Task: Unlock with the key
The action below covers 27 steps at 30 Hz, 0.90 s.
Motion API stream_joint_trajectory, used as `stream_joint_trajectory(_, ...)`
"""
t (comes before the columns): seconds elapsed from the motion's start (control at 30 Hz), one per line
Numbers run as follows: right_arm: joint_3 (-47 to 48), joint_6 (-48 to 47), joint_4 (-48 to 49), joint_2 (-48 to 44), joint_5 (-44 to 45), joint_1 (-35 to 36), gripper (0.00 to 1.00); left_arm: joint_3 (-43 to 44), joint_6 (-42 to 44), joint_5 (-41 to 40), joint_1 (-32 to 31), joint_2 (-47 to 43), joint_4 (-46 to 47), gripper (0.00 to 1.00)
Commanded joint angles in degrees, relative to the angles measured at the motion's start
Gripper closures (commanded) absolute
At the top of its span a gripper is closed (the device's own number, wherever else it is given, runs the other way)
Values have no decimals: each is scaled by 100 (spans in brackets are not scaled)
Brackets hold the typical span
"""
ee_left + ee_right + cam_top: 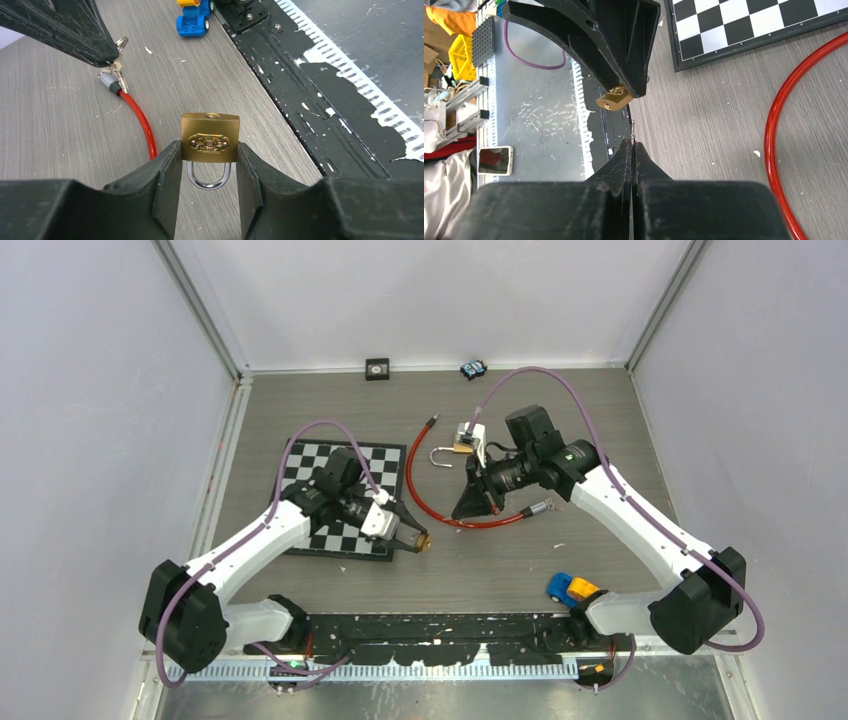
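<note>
Toward eight o'clock of my clenched right claw (470,508), the left claw (413,537) pinches the padlock (210,136). Looks rigid, slick brass; I'd hold its flanks

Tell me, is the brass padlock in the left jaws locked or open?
Looks locked: in the left wrist view both shackle legs sit inside the brass padlock body; keyhole empty.

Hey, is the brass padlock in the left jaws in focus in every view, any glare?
Left wrist view: the small brass padlock is sharp, soft glint on its steel shackle, stamped lettering unreadable. Right wrist view: smaller, slightly soft. Top view: just a tiny gold speck.
</note>
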Motion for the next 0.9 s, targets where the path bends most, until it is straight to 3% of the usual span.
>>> stream_joint_trajectory(0.0, 14, 268, 394, 37, -212, 37, 99, 103, -424, -140, 34, -191, 508, 100)
stream_joint_trajectory(0.3, -26, 531, 537, 76, 337, 38, 99, 113, -1977, -1373, 49, -186, 1623, 100)
stream_joint_trajectory(0.67, 362, -2367, -390, -539, 1862, 764, 99, 1100, -1742, 98, 116, 698, -623, 100)
stream_joint_trajectory(0.87, 657, -3071, -808, -780, 2729, 1429, 99, 1463, -1230, 301, 116, 1058, -1752, 100)
